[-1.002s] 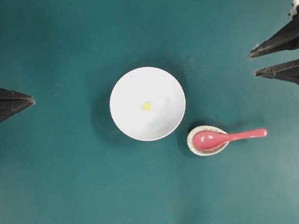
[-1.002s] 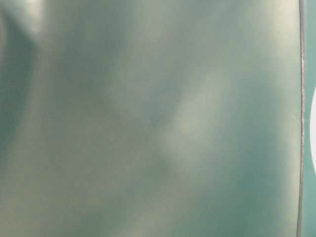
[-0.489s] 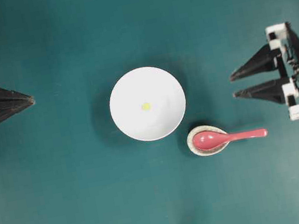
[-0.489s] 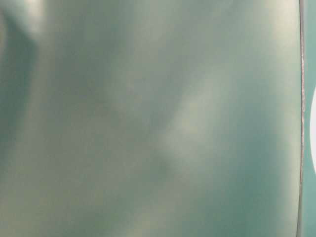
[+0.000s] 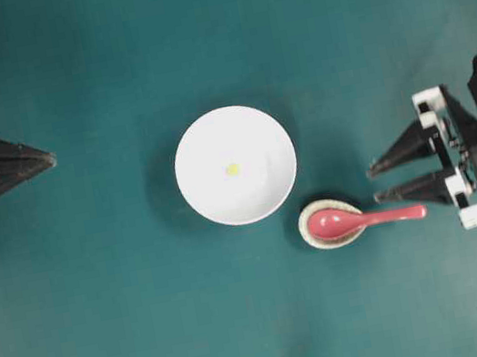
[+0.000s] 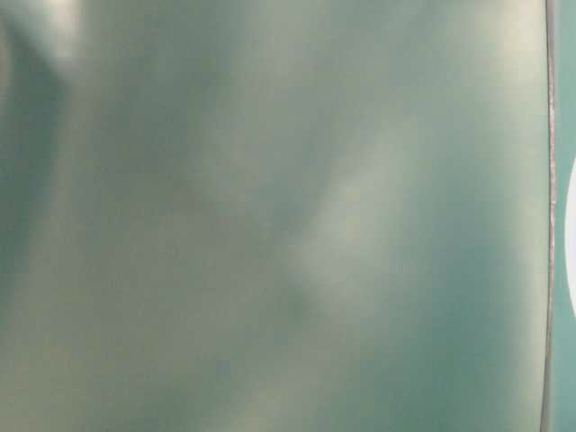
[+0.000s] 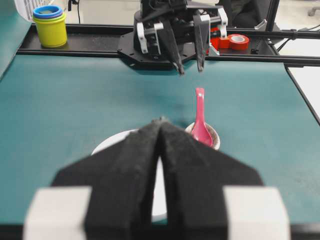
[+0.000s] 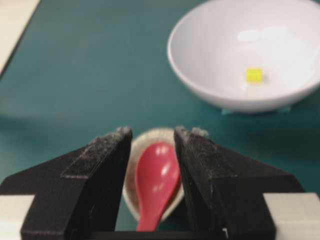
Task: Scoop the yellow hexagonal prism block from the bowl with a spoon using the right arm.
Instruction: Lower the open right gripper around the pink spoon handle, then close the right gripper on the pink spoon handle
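Note:
The white bowl (image 5: 235, 165) sits mid-table with the tiny yellow hexagonal prism block (image 5: 232, 169) on its bottom. The pink-red spoon (image 5: 357, 219) rests with its scoop in a small speckled dish (image 5: 329, 222), handle pointing right. My right gripper (image 5: 374, 187) is open, hovering just beside the handle's far end, holding nothing. In the right wrist view the spoon (image 8: 157, 177) shows between the spread fingers, with the bowl (image 8: 220, 50) and block (image 8: 254, 74) beyond. My left gripper (image 5: 50, 159) stays shut at the left edge, its tip (image 7: 161, 120) facing the bowl (image 7: 112, 142).
The teal mat covers the table. Beyond its far rail stand stacked cups (image 7: 50, 25) and a tape roll (image 7: 237, 41). The table-level view is a blurred teal-grey surface with only a white sliver at its right edge.
My right arm has moved from the right edge toward the spoon's handle and swung down-left, with its fingers still spread. The left arm, bowl, block and spoon have not moved.

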`<control>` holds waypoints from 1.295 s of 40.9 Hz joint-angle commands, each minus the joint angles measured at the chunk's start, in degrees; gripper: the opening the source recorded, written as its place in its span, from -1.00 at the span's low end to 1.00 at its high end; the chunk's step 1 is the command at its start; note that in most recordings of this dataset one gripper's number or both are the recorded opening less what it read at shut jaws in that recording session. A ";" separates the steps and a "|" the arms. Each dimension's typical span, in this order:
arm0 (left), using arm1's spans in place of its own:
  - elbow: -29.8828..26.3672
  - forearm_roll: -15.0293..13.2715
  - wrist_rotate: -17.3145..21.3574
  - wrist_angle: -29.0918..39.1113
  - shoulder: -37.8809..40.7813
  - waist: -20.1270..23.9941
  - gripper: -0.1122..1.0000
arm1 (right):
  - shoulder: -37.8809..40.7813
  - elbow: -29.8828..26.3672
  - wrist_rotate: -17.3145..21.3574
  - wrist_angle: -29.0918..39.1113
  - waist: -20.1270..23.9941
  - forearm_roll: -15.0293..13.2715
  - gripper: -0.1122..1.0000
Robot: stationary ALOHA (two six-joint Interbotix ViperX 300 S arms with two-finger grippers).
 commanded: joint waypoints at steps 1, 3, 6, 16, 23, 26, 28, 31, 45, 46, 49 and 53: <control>-1.58 0.00 0.00 -0.53 0.35 0.00 -0.81 | 2.20 0.00 0.00 -3.16 1.76 2.37 0.05; -1.58 0.00 0.00 -0.53 0.35 0.09 -0.81 | 3.43 0.09 0.00 -4.22 2.55 3.43 0.05; -1.49 0.09 0.00 -0.53 0.35 0.09 -0.81 | 5.71 0.18 0.00 -6.15 4.22 5.27 0.05; -1.49 0.00 0.00 -0.53 0.62 0.09 -0.81 | 13.36 0.18 0.00 -12.04 8.96 10.99 0.05; -1.41 0.09 0.00 -0.53 0.70 0.09 -0.81 | 17.67 0.26 0.00 -16.17 11.69 14.85 0.05; -1.49 0.00 -0.09 -0.53 0.70 0.00 -0.81 | 19.42 0.18 0.00 -17.31 12.74 16.17 0.05; -1.49 0.09 0.00 -0.53 0.70 0.09 -0.81 | 20.65 -0.09 0.00 -17.93 13.54 16.96 0.05; -1.49 0.00 0.00 -0.53 0.70 0.09 -0.81 | 22.32 -0.26 0.00 -18.72 14.59 18.02 0.05; -1.41 0.00 0.00 -0.53 0.79 0.09 -0.81 | 26.37 -1.32 0.00 -20.48 17.31 20.30 0.05; -1.41 0.09 -0.09 -0.53 0.79 0.09 -0.81 | 26.46 -1.32 0.00 -20.48 17.23 20.30 0.05; -1.41 0.09 -0.09 -0.53 0.79 0.00 -0.81 | 26.63 -1.14 0.00 -20.57 17.31 20.30 0.05; -1.41 0.00 -0.09 -0.53 0.79 0.09 -0.81 | 26.72 -0.79 0.00 -20.57 17.23 20.39 0.05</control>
